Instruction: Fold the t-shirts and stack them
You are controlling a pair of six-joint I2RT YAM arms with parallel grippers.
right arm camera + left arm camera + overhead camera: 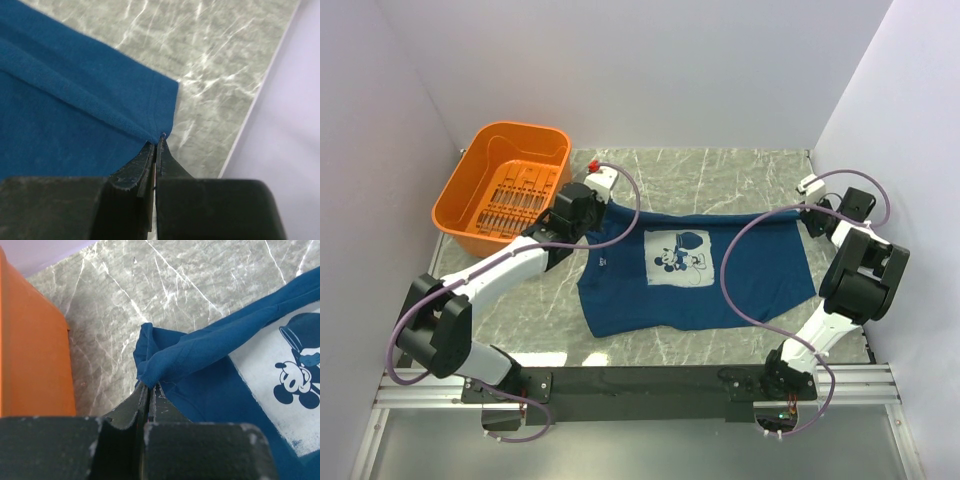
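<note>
The top view looks steeply down from above and behind the arm bases, holding the whole grey marble-patterned table (720, 170). Each wrist view looks along its own gripper from very near — the left gripper (148, 390) beside the orange plastic basket (30, 350), the right gripper (157, 145) by the table's right edge. All three share the dark navy-blue cotton t-shirt (640, 305).

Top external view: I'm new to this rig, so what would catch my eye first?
A navy t-shirt with a pale mouse print lies spread on the marble table. The left claw and right claw each pinch its far edge, one at either end. An orange basket sits at far left.
</note>
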